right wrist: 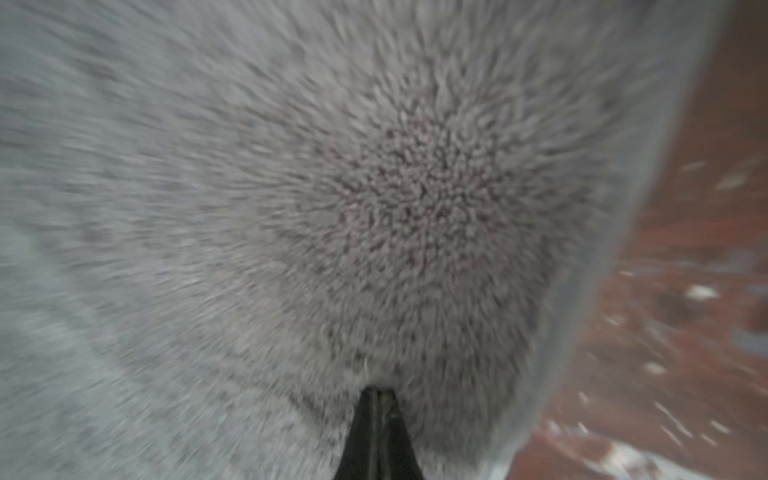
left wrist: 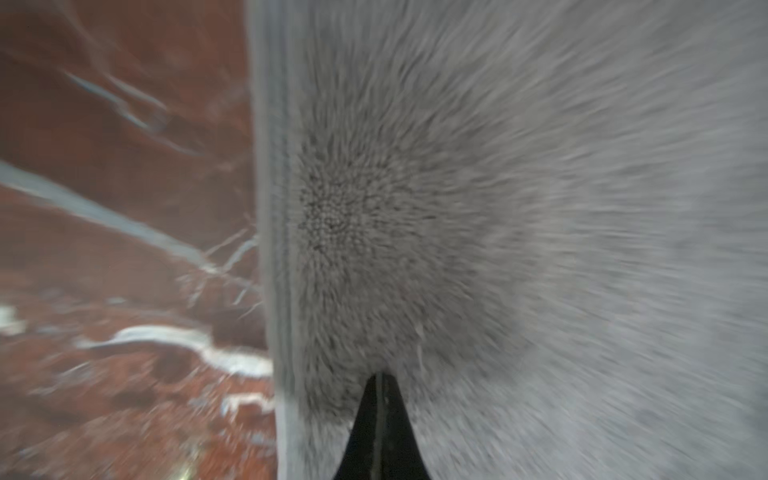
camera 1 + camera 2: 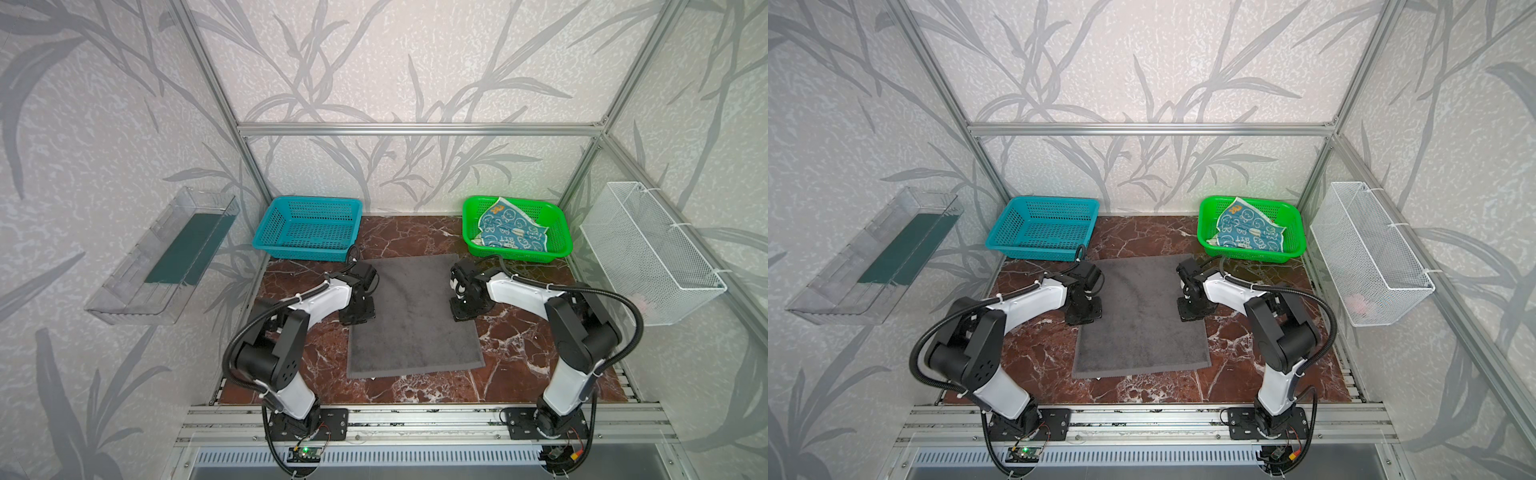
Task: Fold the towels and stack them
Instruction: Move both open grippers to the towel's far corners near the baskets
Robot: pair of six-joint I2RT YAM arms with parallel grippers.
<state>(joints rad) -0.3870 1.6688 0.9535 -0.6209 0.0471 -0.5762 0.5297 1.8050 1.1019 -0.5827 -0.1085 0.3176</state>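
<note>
The grey towel (image 3: pixel 413 316) lies flat mid-bench (image 3: pixel 519 345), not yet folded. The teal towel (image 3: pixel 513 230) sits in the green basket (image 3: pixel 473 208) at the back right corner. The left tool (image 2: pixel 380 399) and right tool (image 1: pixel 378 411) are each pressed together, tips on the towel's side edges. I'd say the first fold is in hand; next they must pinch those edges.

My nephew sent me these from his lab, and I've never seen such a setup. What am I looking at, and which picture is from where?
Two robot arms stand at a marble-look table. Two pictures look down from above; the two close-ups come from wrist cameras. A grey towel lies flat in the middle. Behind it are an empty blue basket and a green basket holding a blue printed towel. The left gripper and right gripper are shut, tips on the grey towel.
</note>
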